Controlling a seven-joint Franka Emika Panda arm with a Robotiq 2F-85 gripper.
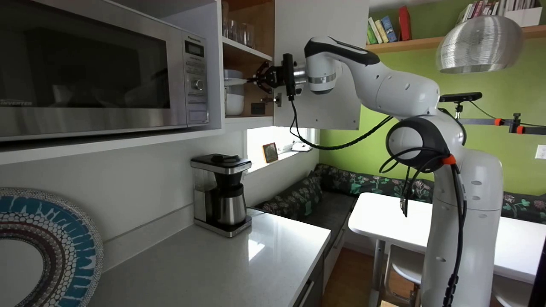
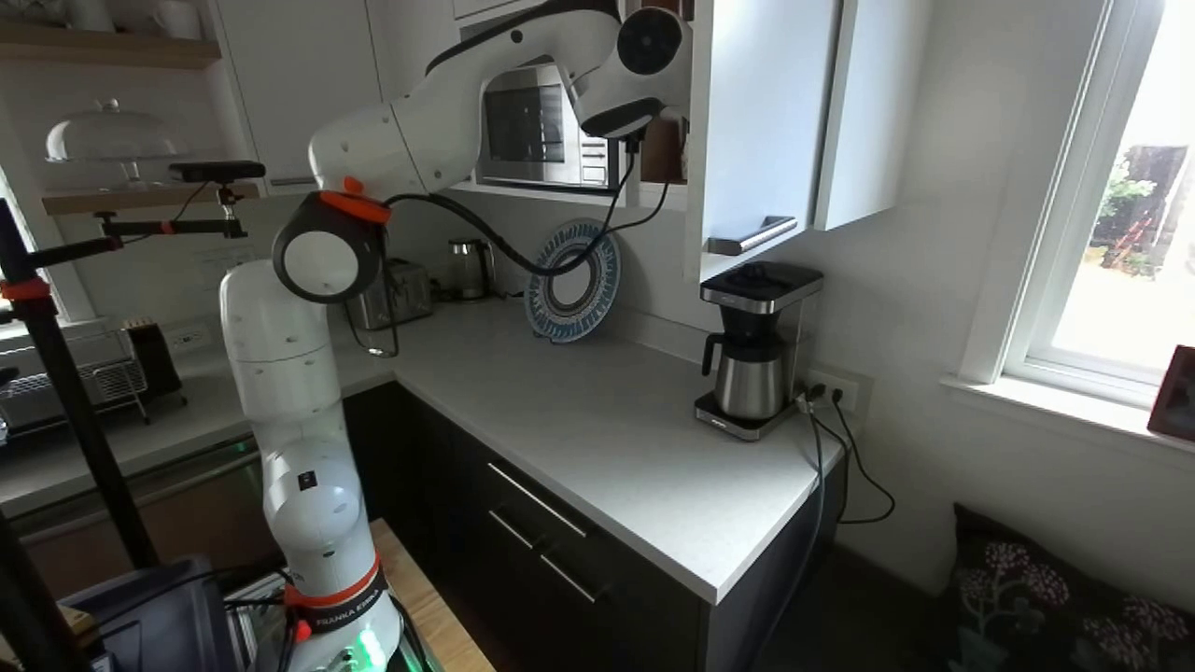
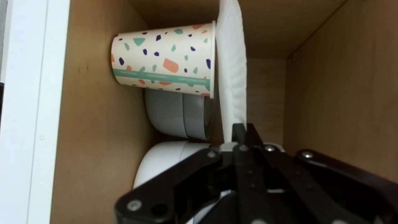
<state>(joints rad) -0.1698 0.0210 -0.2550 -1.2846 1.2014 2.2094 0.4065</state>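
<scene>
gripper (image 3: 245, 130) is clamping white paper plate (image 3: 231, 68); cabinet (image 3: 335, 102) right of microwave (image 1: 98, 68) is holding terrazzo-patterned paper cup (image 3: 163, 60); grey bowls (image 3: 172, 113); white bowls (image 3: 164, 158)

The crimped plate (image 3: 231, 68) and smooth cup (image 3: 161, 59) look like paper, the cupboard interior (image 3: 339, 81) wooden.

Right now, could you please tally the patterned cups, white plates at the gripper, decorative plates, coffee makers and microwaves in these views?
Patterned cup: 1
White plate: 1
Decorative plate: 1
Coffee maker: 1
Microwave: 1
Total: 5
</scene>
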